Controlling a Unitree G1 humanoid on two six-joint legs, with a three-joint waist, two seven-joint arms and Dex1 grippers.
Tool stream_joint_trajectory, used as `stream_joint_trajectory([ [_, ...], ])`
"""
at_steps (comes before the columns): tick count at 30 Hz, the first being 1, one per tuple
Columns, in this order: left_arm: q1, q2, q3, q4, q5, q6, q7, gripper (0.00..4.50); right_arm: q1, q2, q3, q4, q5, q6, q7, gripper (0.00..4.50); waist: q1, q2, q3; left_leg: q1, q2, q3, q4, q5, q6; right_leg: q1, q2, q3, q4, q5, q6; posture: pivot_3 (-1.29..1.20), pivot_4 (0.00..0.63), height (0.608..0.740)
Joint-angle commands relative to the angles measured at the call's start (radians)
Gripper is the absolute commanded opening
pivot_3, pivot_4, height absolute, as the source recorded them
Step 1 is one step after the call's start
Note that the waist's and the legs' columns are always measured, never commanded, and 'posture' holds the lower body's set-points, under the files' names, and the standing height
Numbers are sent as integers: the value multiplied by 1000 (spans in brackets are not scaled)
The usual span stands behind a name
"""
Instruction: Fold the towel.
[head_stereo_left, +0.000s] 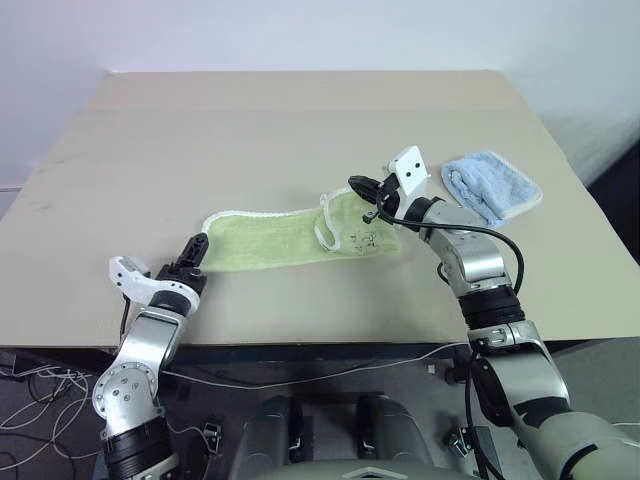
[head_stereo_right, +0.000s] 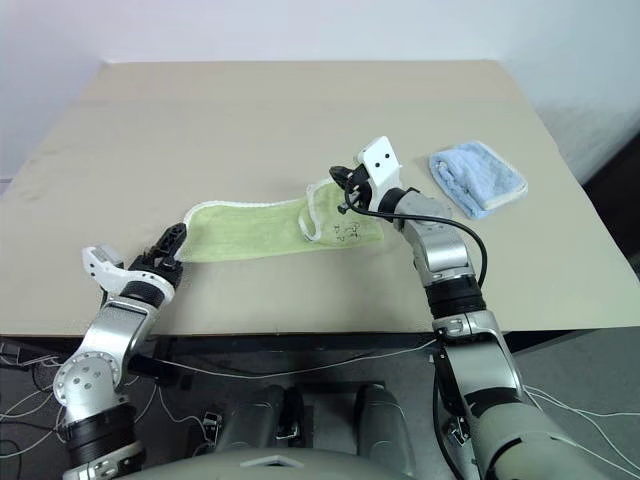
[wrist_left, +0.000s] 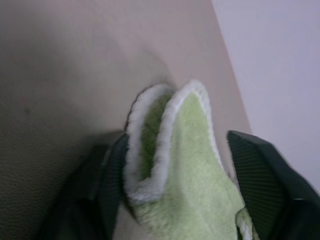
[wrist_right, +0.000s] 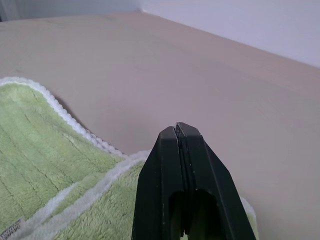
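Observation:
The light yellow-green towel (head_stereo_left: 280, 238) lies stretched left to right on the table (head_stereo_left: 300, 110), its right end doubled over with the white edging (head_stereo_left: 325, 225) showing. My left gripper (head_stereo_left: 198, 243) is at the towel's left end, open. That folded end (wrist_left: 175, 165) sits between its fingers (wrist_left: 265, 175); one finger touches the cloth and the other stands apart. My right gripper (head_stereo_left: 358, 187) hovers level over the towel's right end, shut. In the right wrist view its tips (wrist_right: 177, 129) press together with no cloth between them, and the towel (wrist_right: 45, 150) lies beneath.
A smaller light blue cloth (head_stereo_left: 490, 185) lies bunched on the table to the right of my right gripper. The table's front edge (head_stereo_left: 320, 345) runs beneath both forearms. Cables hang below it.

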Motion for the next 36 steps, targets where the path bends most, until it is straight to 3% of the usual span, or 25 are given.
stream_joint_trajectory([
  [1, -15, 10, -1, 3, -27, 7, -4, 1927, -1, 1, -20, -61, 13, 1, -14, 0, -2, 0, 0, 0, 0, 0, 0, 0, 0, 0, 0, 0, 0, 0, 0, 0, 150, 740],
  [6, -19, 19, 10, 13, -37, 3, -3, 213, 9, 2, -19, -77, 15, 7, -22, 0, -2, 0, 0, 0, 0, 0, 0, 0, 0, 0, 0, 0, 0, 0, 0, 0, 150, 740],
  [7, -24, 19, 17, 13, -47, -4, 2, 47, 11, 3, -19, -82, 16, 9, -23, 0, -2, 0, 0, 0, 0, 0, 0, 0, 0, 0, 0, 0, 0, 0, 0, 0, 150, 740],
  [14, -63, 96, 94, 3, -59, -52, -26, 47, 21, 7, -16, -96, 19, 16, -30, 0, -4, 0, 1, 0, 0, 0, -1, -1, -1, -1, 0, 0, 0, 0, 0, 0, 150, 740],
  [23, -113, 343, 202, 58, -25, -59, -182, 47, 27, -1, -27, -99, 16, 13, -53, 0, -6, -1, 1, -1, 0, 1, -2, -1, -4, -2, 0, 0, 0, -1, -2, 0, 150, 740],
  [29, -205, 472, 7, -8, 108, 8, -384, 47, 44, -5, -35, -112, 15, 12, -77, 0, 1, -1, 2, -2, -1, 1, -2, -1, -5, -3, 0, 0, -1, -1, -3, 0, 150, 740],
  [36, -346, 464, -334, -53, 341, 55, -552, 47, 75, -9, -49, -147, 13, 16, -112, 0, -7, -1, 2, -2, 0, 3, -5, 0, -6, -4, 2, 1, -1, 0, 0, 0, 150, 740],
])
